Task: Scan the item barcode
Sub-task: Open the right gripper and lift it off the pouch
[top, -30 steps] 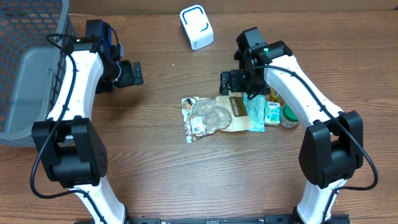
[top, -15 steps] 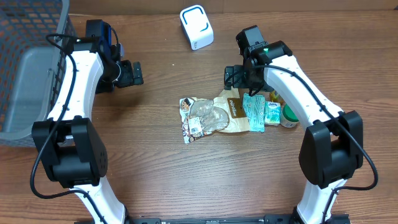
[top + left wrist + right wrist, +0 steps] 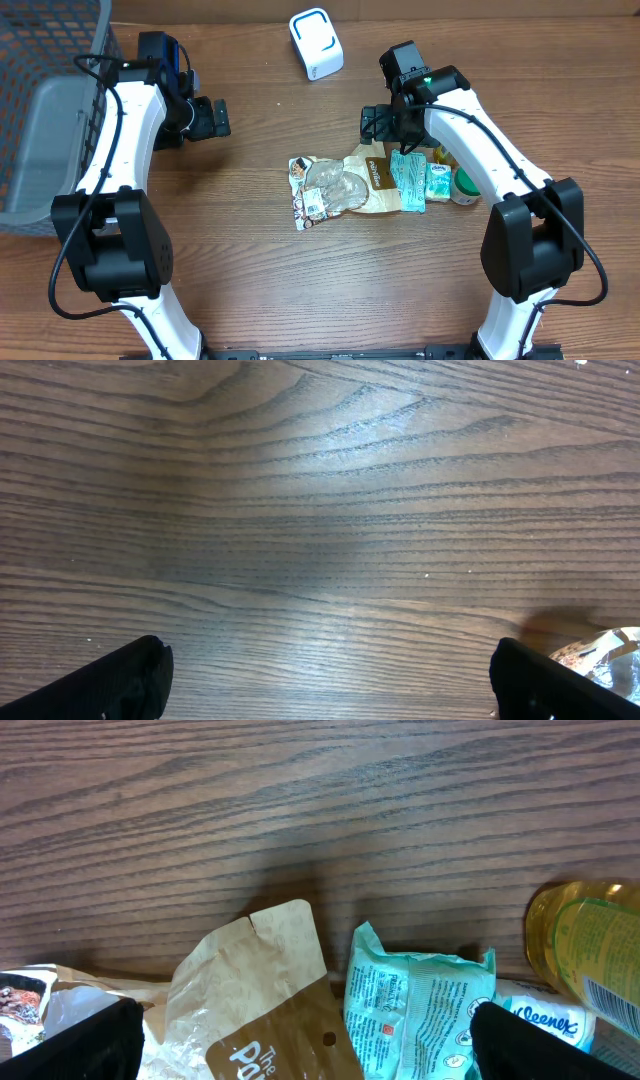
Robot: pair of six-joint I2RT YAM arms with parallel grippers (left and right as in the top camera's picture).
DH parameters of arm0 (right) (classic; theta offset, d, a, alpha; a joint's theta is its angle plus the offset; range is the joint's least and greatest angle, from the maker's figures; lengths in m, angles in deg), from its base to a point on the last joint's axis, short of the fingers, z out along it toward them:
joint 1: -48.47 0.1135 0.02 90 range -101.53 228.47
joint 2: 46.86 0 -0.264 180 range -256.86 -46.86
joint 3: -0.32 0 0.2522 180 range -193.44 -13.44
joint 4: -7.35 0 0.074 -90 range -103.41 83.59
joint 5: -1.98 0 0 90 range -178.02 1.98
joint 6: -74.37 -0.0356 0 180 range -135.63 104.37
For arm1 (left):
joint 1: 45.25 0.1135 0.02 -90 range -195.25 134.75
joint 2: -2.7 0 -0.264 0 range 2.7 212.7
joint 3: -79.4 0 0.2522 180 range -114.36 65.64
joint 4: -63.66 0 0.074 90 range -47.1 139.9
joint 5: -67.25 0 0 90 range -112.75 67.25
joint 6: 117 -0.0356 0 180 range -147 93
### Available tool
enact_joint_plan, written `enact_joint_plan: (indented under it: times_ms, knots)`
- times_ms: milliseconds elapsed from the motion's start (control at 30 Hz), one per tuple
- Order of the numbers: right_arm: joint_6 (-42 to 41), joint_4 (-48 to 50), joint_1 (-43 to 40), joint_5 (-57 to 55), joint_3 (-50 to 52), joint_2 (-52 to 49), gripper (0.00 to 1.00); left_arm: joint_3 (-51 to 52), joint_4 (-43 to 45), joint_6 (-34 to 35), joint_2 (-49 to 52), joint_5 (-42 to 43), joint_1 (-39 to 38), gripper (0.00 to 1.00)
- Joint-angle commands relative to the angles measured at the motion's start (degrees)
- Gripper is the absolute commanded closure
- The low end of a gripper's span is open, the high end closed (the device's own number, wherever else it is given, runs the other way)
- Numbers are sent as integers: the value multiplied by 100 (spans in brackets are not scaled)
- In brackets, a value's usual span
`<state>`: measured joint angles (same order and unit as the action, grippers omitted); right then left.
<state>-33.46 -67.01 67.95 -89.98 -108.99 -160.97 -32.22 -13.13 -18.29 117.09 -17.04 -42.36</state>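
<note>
Several items lie in a pile mid-table: a clear crinkly packet [image 3: 325, 188], a brown paper bag [image 3: 378, 175], a teal packet [image 3: 408, 178] and a Kleenex pack [image 3: 438, 182]. A white scanner with blue trim [image 3: 316, 43] stands at the far edge. My right gripper [image 3: 378, 125] hovers open just behind the pile, over the top edges of the brown bag [image 3: 270, 1000] and the teal packet [image 3: 420, 1005], holding nothing. My left gripper [image 3: 215, 118] is open over bare wood at the left, with nothing between its fingers [image 3: 110, 680]. No barcode faces the scanner.
A grey mesh basket [image 3: 50, 120] fills the far left side. A yellow bottle [image 3: 590, 945] and a white jar with a green lid [image 3: 463, 185] stand at the pile's right end. A corner of the crinkly packet [image 3: 610, 655] shows at the right edge of the left wrist view.
My right gripper has drawn back a little from the brown bag, toward the far side of the table, then held still. The left arm has not moved.
</note>
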Motion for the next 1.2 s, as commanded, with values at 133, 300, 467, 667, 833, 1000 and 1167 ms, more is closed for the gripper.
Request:
enact_joint_plan:
  times_ms: [133,300,467,667,833,1000,1167]
  knots:
    - [-42,35,-37,-94,35,-26,0,-39,4,-37,-103,-37,0,0]
    - [-42,35,-37,-94,35,-26,0,-39,4,-39,-103,-37,0,0]
    - [-42,35,-37,-94,35,-26,0,-39,4,-37,-103,-35,0,0]
    - [-42,35,-37,-94,35,-26,0,-39,4,-39,-103,-37,0,0]
    - [-42,35,-37,-94,35,-42,0,-39,4,-37,-103,-37,-2,0]
    - [-42,33,127,-96,35,212,0,-39,4,-37,-103,-37,-2,0]
    - [-42,33,431,-96,35,949,0,-39,4,-39,-103,-37,-2,0]
